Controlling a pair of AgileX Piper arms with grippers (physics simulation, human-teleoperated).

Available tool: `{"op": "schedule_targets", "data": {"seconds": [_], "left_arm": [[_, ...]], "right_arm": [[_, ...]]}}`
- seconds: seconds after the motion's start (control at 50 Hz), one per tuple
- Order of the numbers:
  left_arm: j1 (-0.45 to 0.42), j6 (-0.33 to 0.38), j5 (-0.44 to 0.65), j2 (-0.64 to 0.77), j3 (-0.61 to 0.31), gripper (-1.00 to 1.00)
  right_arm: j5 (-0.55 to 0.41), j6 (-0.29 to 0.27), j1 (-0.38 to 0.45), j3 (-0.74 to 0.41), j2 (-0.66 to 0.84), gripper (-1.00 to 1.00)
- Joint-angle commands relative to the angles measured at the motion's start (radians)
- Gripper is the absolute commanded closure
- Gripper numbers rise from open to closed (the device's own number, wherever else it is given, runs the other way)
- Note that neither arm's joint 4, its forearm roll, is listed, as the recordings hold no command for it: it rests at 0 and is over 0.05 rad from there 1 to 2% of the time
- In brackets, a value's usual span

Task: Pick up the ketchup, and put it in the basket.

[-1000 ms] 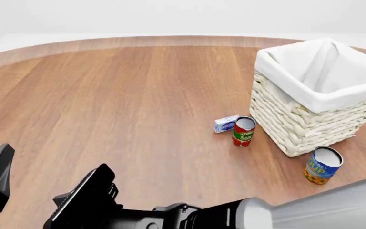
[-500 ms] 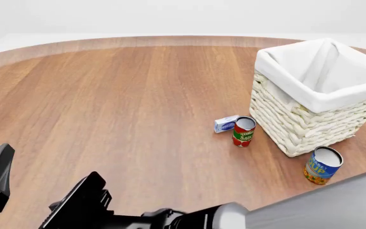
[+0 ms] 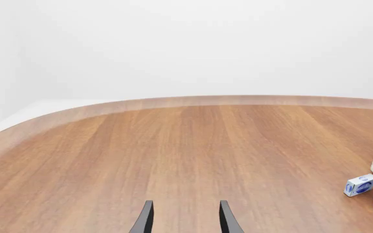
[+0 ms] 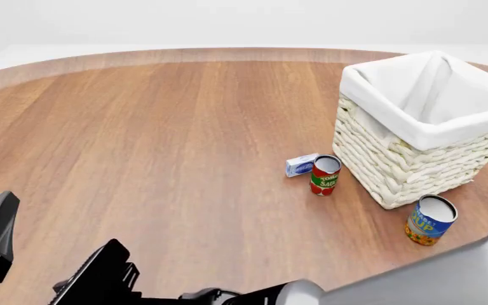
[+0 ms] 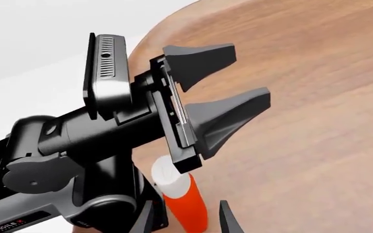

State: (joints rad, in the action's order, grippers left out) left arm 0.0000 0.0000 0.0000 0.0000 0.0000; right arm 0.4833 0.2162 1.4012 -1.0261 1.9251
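Observation:
The ketchup [image 5: 181, 200], a red-orange bottle with a white cap, shows only in the right wrist view, upright near the table's edge. It stands in line between the fingertips of my open right gripper [image 5: 185, 222]. I cannot tell whether they touch it. In the front view the right gripper [image 4: 100, 272] is at the near left edge and the ketchup is hidden. My left gripper [image 3: 184, 221] is open and empty; it also shows in the right wrist view [image 5: 248, 73], just beyond the bottle. The basket [image 4: 413, 166] stands at the far right.
A tomato sauce can [image 4: 324, 175] and a small blue-white box [image 4: 300, 164] sit just left of the basket. A blue can [image 4: 431, 220] stands in front of it. The right arm [image 4: 413, 279] lies across the near edge. The left arm's body [image 5: 76, 145] is close beside the ketchup.
My right gripper has slid further left and toward the near edge in the front view. The left gripper and the other objects have not moved.

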Motion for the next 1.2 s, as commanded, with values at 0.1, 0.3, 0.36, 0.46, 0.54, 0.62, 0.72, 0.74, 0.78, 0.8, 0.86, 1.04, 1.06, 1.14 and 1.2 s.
{"op": "schedule_targets", "data": {"seconds": [0.1,0.3,0.36,0.46,0.54,0.62,0.72,0.74,0.78,0.8,0.86,1.04,1.06,1.14,1.2], "left_arm": [[0.0,0.0,0.0,0.0,0.0,-1.0],[0.0,0.0,0.0,0.0,0.0,-1.0],[0.0,0.0,0.0,0.0,0.0,-1.0],[0.0,0.0,0.0,0.0,0.0,-1.0],[0.0,0.0,0.0,0.0,0.0,-1.0],[0.0,0.0,0.0,0.0,0.0,-1.0],[0.0,0.0,0.0,0.0,0.0,-1.0],[0.0,0.0,0.0,0.0,0.0,-1.0],[0.0,0.0,0.0,0.0,0.0,-1.0],[0.0,0.0,0.0,0.0,0.0,-1.0],[0.0,0.0,0.0,0.0,0.0,-1.0],[0.0,0.0,0.0,0.0,0.0,-1.0],[0.0,0.0,0.0,0.0,0.0,-1.0],[0.0,0.0,0.0,0.0,0.0,-1.0],[0.0,0.0,0.0,0.0,0.0,-1.0]], "right_arm": [[-0.007,0.002,0.014,-0.01,-0.002,-1.0],[-0.009,0.004,0.019,-0.019,0.003,-1.0],[-0.013,0.006,0.024,-0.023,0.003,-1.0],[-0.02,0.006,0.027,-0.035,0.01,-1.0],[-0.025,0.006,0.032,-0.042,0.012,-1.0],[-0.027,0.006,0.036,-0.045,0.013,-1.0],[-0.029,0.006,0.037,-0.048,0.014,-1.0],[-0.029,0.005,0.036,-0.049,0.016,-1.0],[-0.029,0.005,0.035,-0.051,0.018,-1.0],[-0.029,0.005,0.035,-0.051,0.018,-1.0],[-0.03,0.005,0.033,-0.054,0.021,-1.0],[-0.031,0.007,0.031,-0.072,0.046,-1.0],[-0.033,0.006,0.03,-0.074,0.047,-1.0],[-0.035,0.007,0.028,-0.085,0.061,-1.0],[-0.038,0.007,0.027,-0.094,0.071,-1.0]]}}
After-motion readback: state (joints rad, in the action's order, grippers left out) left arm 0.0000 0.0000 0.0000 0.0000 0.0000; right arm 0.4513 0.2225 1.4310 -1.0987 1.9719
